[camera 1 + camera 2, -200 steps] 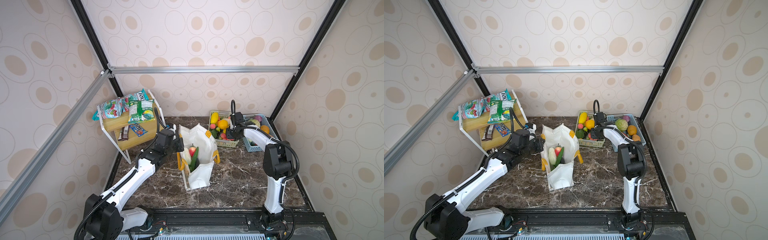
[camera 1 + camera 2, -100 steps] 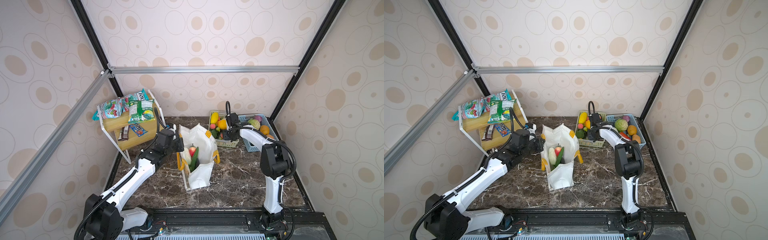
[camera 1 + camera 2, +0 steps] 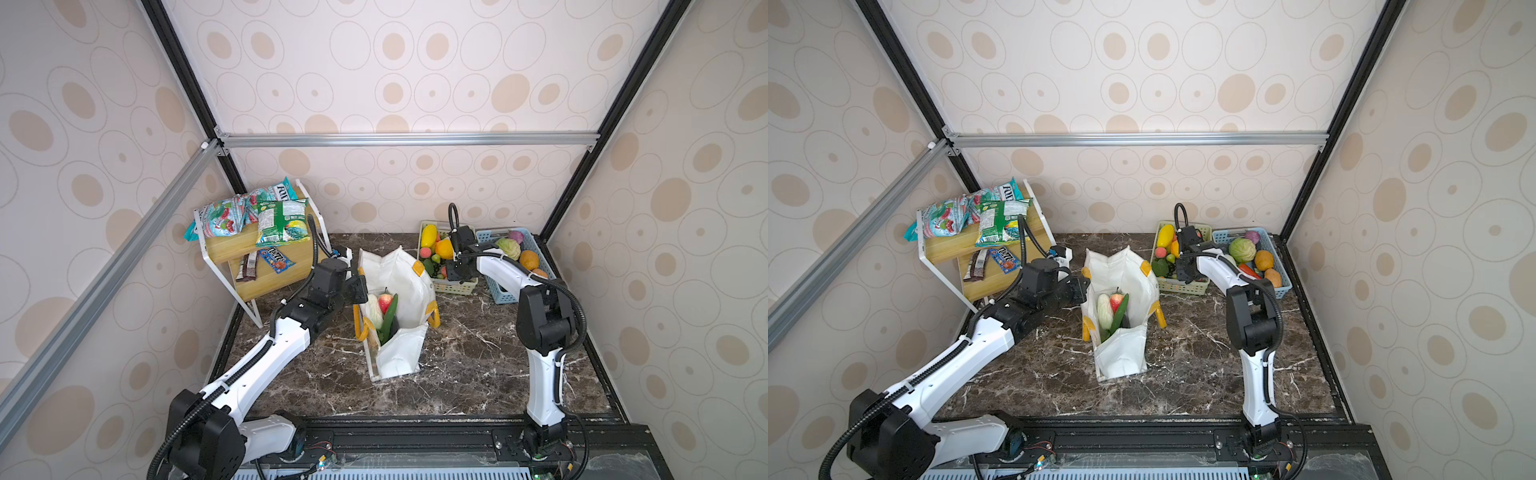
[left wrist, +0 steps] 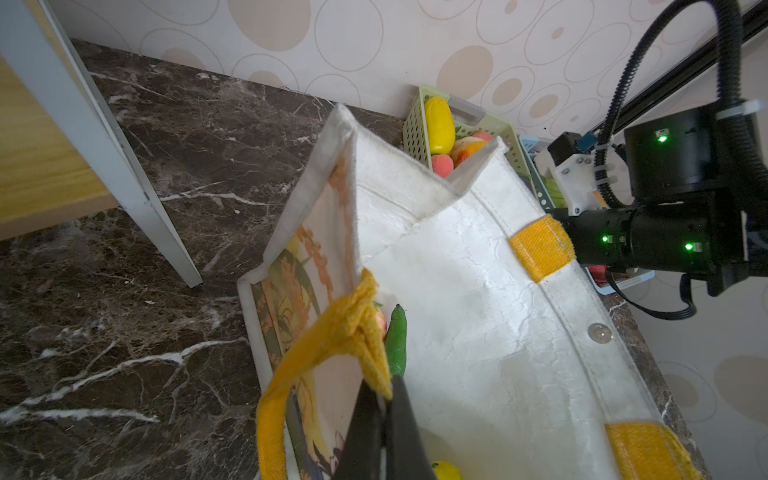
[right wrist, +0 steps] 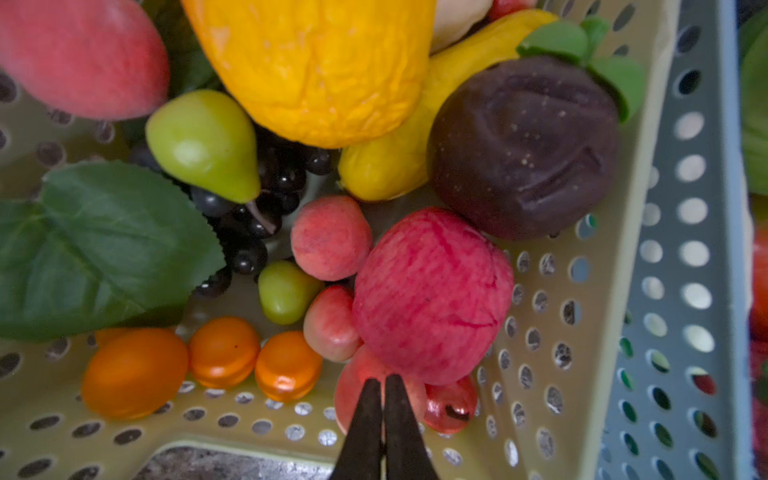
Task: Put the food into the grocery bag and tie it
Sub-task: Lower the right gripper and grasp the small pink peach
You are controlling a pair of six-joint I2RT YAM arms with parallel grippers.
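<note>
Change, right arm: a second ago it stood a little nearer the blue basket [image 3: 505, 293]; it has since shifted across and lower, into the green basket [image 3: 455, 286].
Change, right fingers: then they were partly apart; now my right fingers [image 5: 376, 390] are drawn together with only a slit between them and nothing caught in it.
Change, left arm: none; I keep the same pose at the bag's rim, and the bag has not moved.
Left fingers: my left fingers [image 4: 392, 399] are pinched tight on the bunched yellow handle [image 4: 345, 328].
Right fingertips: low in the green basket, over a small pink fruit [image 5: 349, 386] that lies under a red apple [image 5: 432, 295]; whether they touch it I cannot tell.
Grocery bag: the grocery bag [image 3: 405, 274] stands in the middle of the table [image 3: 478, 353] between my arms, just beside the green basket. Its mouth is open, it is white inside, and its outer side has an orange-and-green print.
Food in bag: an apple [image 3: 385, 302], a cucumber [image 3: 390, 318] and a pale cabbage [image 3: 374, 309] lean together.
Food in baskets: many coloured pieces are piled in both baskets.
</note>
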